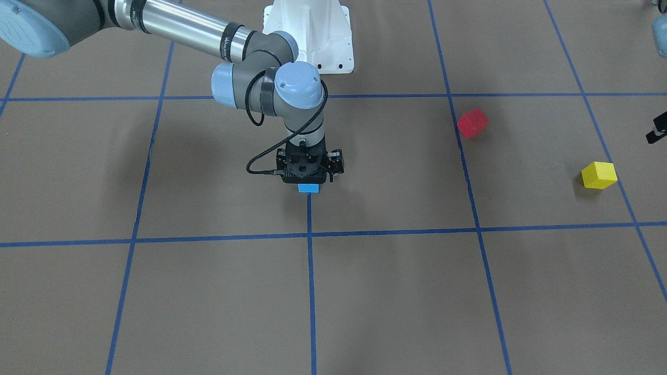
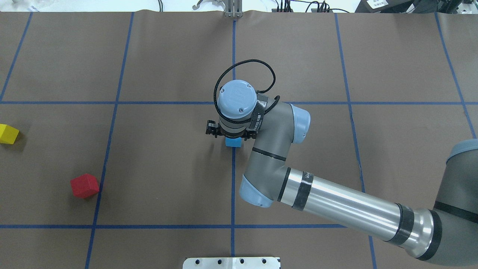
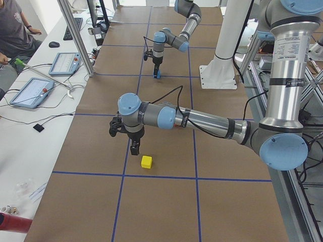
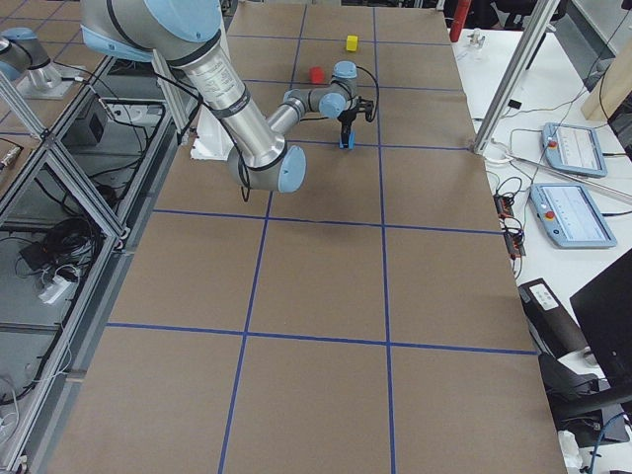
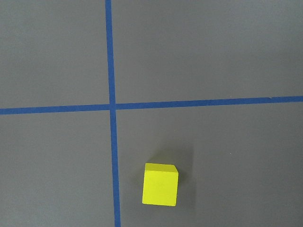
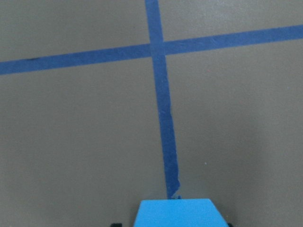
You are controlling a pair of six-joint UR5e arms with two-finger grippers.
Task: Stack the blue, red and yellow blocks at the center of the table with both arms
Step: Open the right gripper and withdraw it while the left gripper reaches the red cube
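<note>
While the right claw [image 1: 308, 183] releases it, the blue block [image 1: 308, 188] sits between its fingers.

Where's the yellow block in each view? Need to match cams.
Front-facing: yellow block far right, mid-height.
Overhead: block at left edge.
Exterior left: block centre, slightly low.
Exterior right: block at top, far end.
Left wrist: block bottom centre.
Right wrist: not in it.
Landmark: red block, its nearest neighbour in front-facing, overhead, exterior right.

First block [image 1: 308, 188] stands mid-table within the right hand [image 1: 308, 180], second block [image 1: 472, 123] and third block [image 1: 599, 175] leftward
</note>
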